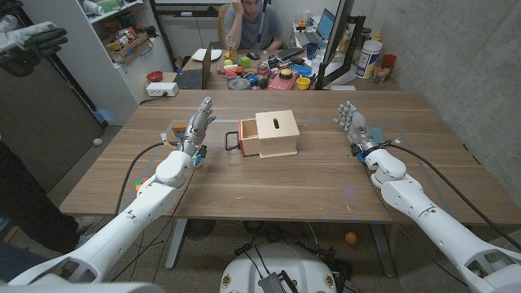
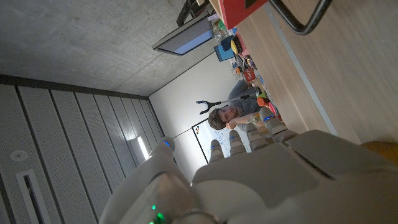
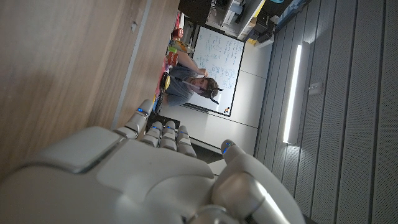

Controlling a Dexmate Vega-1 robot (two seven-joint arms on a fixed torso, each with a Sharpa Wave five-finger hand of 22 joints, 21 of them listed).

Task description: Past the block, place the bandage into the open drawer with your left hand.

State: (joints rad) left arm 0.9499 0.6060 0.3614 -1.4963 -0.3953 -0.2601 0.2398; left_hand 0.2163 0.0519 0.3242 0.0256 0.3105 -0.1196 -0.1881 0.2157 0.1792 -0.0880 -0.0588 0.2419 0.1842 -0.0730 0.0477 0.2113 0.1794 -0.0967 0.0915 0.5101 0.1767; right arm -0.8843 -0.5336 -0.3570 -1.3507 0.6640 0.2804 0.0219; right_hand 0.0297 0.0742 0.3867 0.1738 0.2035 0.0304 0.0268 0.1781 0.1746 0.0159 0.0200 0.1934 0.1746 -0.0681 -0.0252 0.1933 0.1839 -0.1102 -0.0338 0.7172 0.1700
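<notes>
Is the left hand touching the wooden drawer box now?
Apart. In the head view, bare table lies between the left hand and the drawer box.

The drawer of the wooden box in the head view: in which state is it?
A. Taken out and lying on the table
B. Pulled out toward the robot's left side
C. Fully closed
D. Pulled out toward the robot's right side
B: the drawer sticks out of the wooden box on the side of the left hand, with its black handle pointing that way.
</notes>
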